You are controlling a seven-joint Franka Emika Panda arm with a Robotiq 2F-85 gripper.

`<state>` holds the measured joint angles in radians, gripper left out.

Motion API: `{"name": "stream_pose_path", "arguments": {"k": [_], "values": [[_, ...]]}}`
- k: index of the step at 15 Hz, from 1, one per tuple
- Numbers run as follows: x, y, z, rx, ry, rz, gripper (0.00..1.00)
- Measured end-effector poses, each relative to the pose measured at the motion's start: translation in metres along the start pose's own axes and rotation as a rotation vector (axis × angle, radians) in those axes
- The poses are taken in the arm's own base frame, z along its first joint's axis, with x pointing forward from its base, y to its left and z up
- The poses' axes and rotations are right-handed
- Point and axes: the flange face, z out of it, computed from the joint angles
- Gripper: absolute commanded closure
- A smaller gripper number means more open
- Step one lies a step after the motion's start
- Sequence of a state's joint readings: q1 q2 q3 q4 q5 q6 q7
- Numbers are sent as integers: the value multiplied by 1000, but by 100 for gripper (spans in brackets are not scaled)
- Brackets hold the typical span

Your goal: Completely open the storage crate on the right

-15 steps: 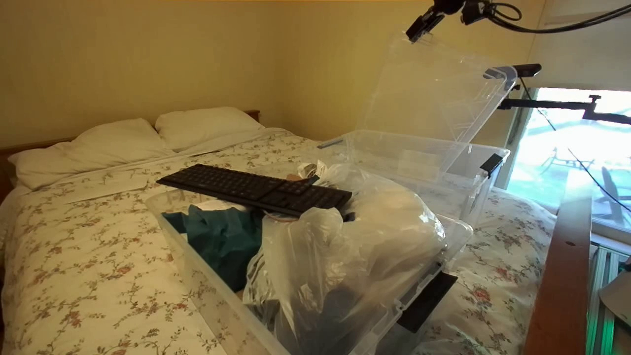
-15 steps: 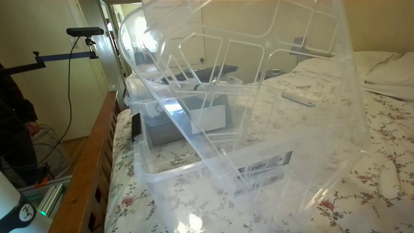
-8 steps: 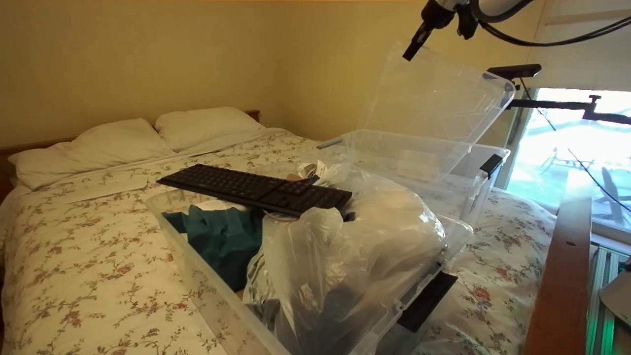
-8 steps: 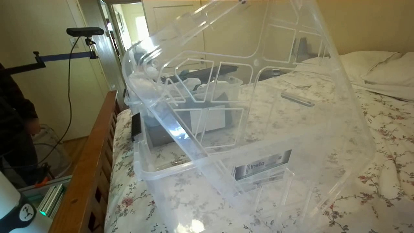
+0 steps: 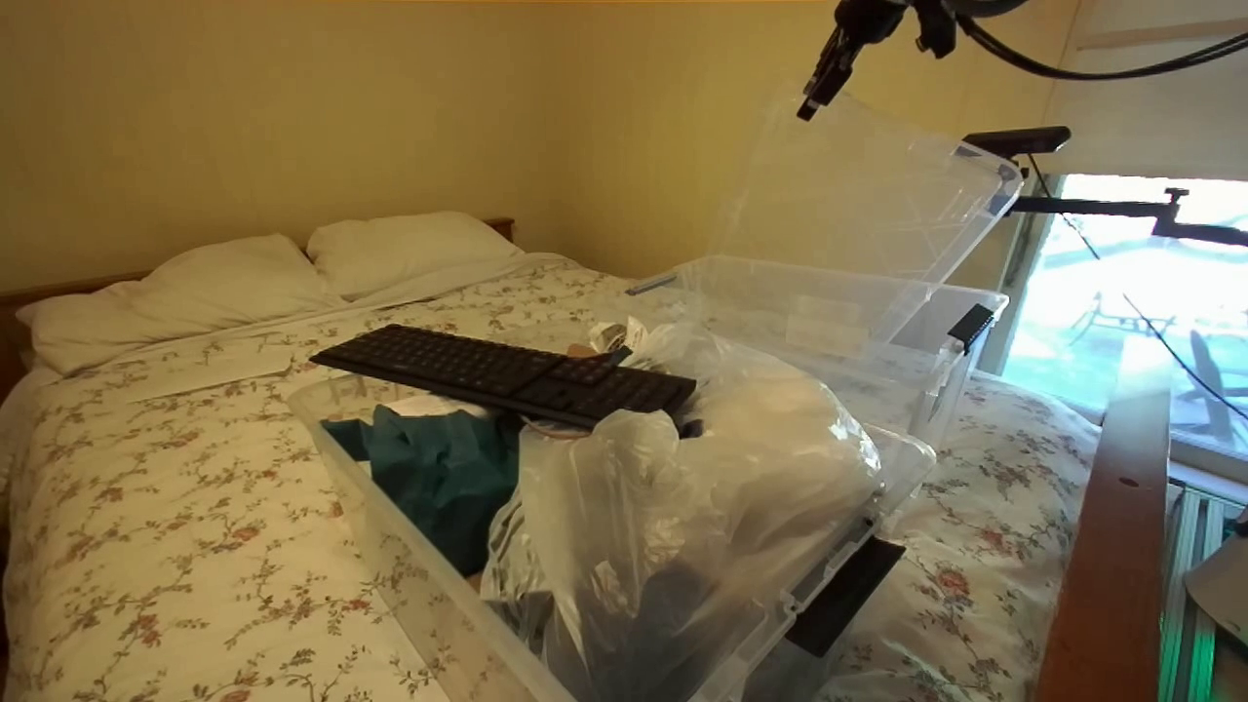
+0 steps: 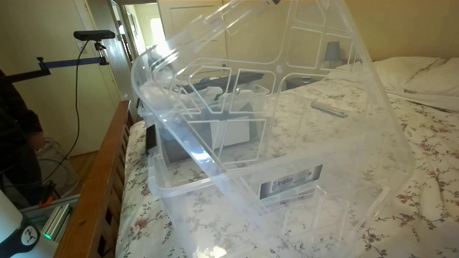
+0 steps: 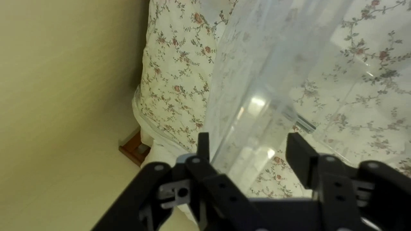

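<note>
Storage crate [image 6: 200,215]: on the bed [image 5: 166,546], beyond the loaded bin [image 5: 429,597] in an exterior view; its clear walls show the floral cover through them.
Clear lid [image 5: 848,210]: raised and tilted above the crate, not lying folded back. Step in hand, as judged: late opening — lift done, final swing left.
Gripper [image 7: 249,142]: fingers spread apart, clear plastic visible through the gap; tips near the lid's upper edge. Contact cannot be told.
Lid's upper edge: next move likely calls for a steady push the rest of the way — released here, the lid might fall back.
Keyboard [image 5: 497,372]: across the loaded bin; probably outside this job.
</note>
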<state>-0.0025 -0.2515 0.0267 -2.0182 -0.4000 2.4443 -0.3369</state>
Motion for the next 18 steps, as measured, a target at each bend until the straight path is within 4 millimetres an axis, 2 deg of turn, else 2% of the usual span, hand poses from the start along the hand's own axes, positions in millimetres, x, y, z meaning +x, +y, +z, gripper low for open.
{"name": "stream_pose_path", "arguments": {"k": [2, 6, 8, 10, 13, 18], "values": [[5, 16, -26, 20, 42, 7, 0], [7, 50, -94, 34, 147, 29, 0], [1, 56, -123, 61, 187, 11, 0], [-8, 56, -141, 103, 198, -23, 0], [-31, 43, -147, 197, 134, -118, 0], [-78, 5, -139, 338, -28, -212, 0]]}}
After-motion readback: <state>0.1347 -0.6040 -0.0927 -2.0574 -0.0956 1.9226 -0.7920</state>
